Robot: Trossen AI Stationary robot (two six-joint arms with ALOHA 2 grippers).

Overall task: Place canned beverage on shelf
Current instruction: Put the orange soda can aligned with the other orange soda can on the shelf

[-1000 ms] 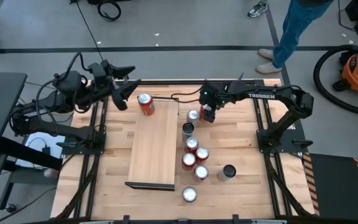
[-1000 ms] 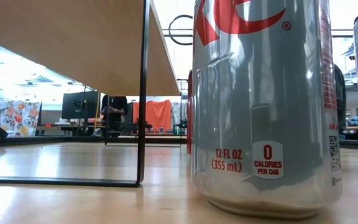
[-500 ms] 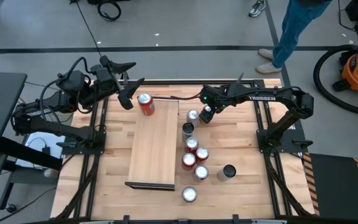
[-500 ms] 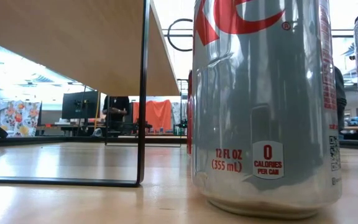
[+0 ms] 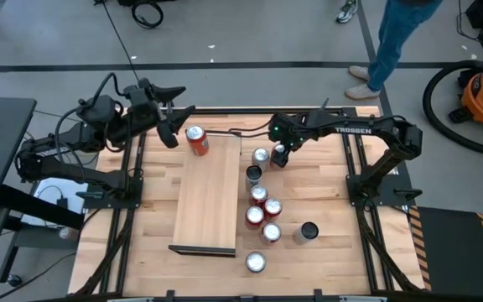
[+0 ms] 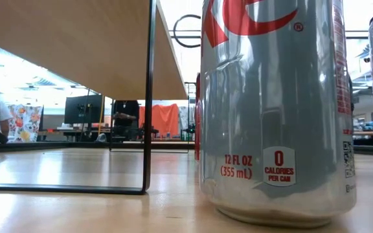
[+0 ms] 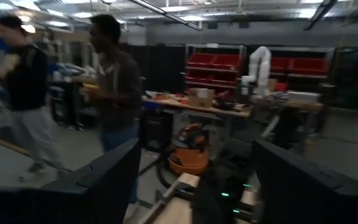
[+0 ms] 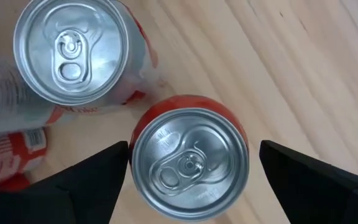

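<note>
Cans stood in a loose row on the tabletop [image 5: 325, 252] just right of the shelf [image 5: 208, 197], and the right gripper [image 5: 278, 155] hung over the far end of that row. From its wrist view, its two dark fingers [image 8: 89, 177] were spread wide on either side of a red can [image 8: 188, 162], whose silver lid sat squarely between them without either finger touching it. I judged it was lined up that way for a straight drop onto the can, the wide spread giving room to clear the rim. A second can [image 8: 73, 53] stood close beside the first, which might crowd one finger on the way down.

One red can [image 5: 196, 140] already stood upright on the far end of the shelf. The left gripper [image 5: 168, 126] hovered just beside it, apart from it, fingers spread and holding nothing; its wrist view looked out into the room at two people, not at the table.

Much was hard to make out. From above, the right gripper covered the can beneath it, so I could not tell which can of the row it was. The table-level view was partly blocked by one grey can [image 6: 274, 110], with the shelf's underside [image 6: 76, 39] and dark leg [image 6: 149, 97], another can and the room behind also showing. A person's legs [image 5: 392, 42] were cut off at the frame's edge.
</note>
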